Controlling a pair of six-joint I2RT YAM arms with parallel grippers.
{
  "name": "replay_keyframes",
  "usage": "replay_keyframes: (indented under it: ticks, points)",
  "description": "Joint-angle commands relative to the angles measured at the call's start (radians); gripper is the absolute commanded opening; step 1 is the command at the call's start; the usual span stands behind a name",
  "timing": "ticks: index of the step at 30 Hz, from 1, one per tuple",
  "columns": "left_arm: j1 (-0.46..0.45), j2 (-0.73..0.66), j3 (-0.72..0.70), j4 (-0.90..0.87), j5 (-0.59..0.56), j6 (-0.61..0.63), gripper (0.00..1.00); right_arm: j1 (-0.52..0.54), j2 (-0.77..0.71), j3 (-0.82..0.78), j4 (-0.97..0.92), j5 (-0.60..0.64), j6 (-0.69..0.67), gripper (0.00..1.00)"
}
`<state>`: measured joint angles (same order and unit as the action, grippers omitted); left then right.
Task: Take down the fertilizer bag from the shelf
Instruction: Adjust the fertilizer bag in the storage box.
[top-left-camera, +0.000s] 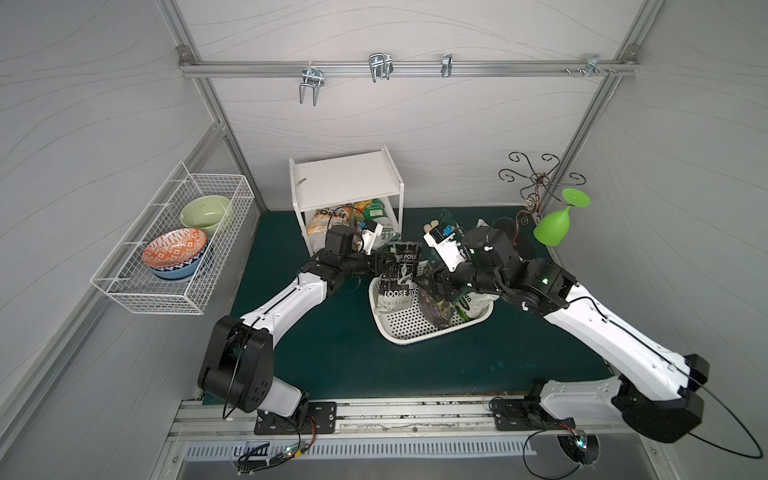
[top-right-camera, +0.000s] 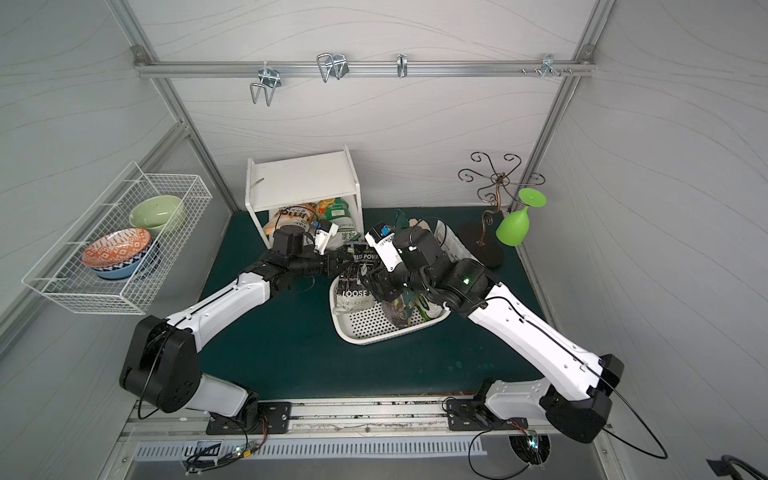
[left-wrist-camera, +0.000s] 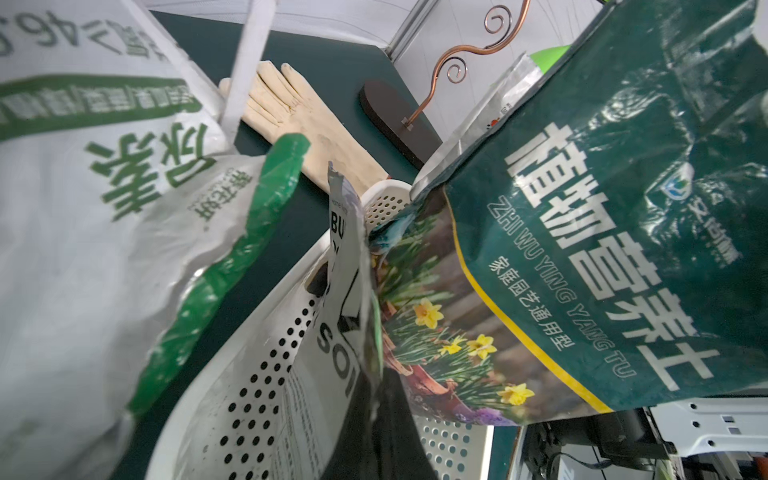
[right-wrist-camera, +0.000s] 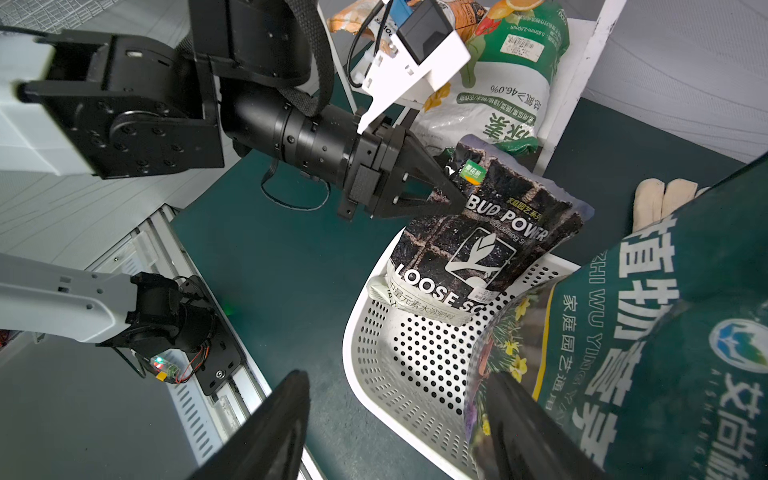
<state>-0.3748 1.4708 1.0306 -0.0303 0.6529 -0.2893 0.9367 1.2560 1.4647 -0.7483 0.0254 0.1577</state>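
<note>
The white shelf (top-left-camera: 347, 183) stands at the back. A white-and-green fertilizer bag (top-left-camera: 380, 220) and an orange bag (top-left-camera: 328, 220) lie on its lower board. In front, a black Bud Power bag (right-wrist-camera: 490, 241) stands upright in a white perforated basket (right-wrist-camera: 374, 374). My left gripper (right-wrist-camera: 457, 195) is shut on that bag's top corner, also seen in a top view (top-right-camera: 347, 262). A dark green soil bag (right-wrist-camera: 665, 332) leans in the same basket. My right gripper (right-wrist-camera: 399, 382) stands open above the basket's rim, one finger against the green bag.
A wire-mesh basket (top-left-camera: 174, 241) holding bowls hangs on the left wall. A green goblet (top-left-camera: 555, 226) hangs from a copper stand (top-left-camera: 536, 187) at the back right. A cream glove (left-wrist-camera: 299, 112) lies on the mat behind the basket. Metal hooks (top-left-camera: 380, 66) sit on the rail.
</note>
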Motion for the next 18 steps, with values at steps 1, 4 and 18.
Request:
replay_keyframes:
  ticks: [1,4,18]
  points:
    - [-0.014,-0.023,0.098,0.127,0.060,0.026,0.00,0.007,0.015,0.015,-0.002,0.013,-0.020,0.70]
    - [-0.015,-0.035,0.074,0.229,0.064,0.065,0.00,0.007,0.023,0.018,-0.003,0.011,-0.026,0.70]
    - [0.013,0.078,-0.149,0.508,0.077,0.177,0.00,0.007,0.067,0.043,-0.032,-0.012,-0.050,0.70]
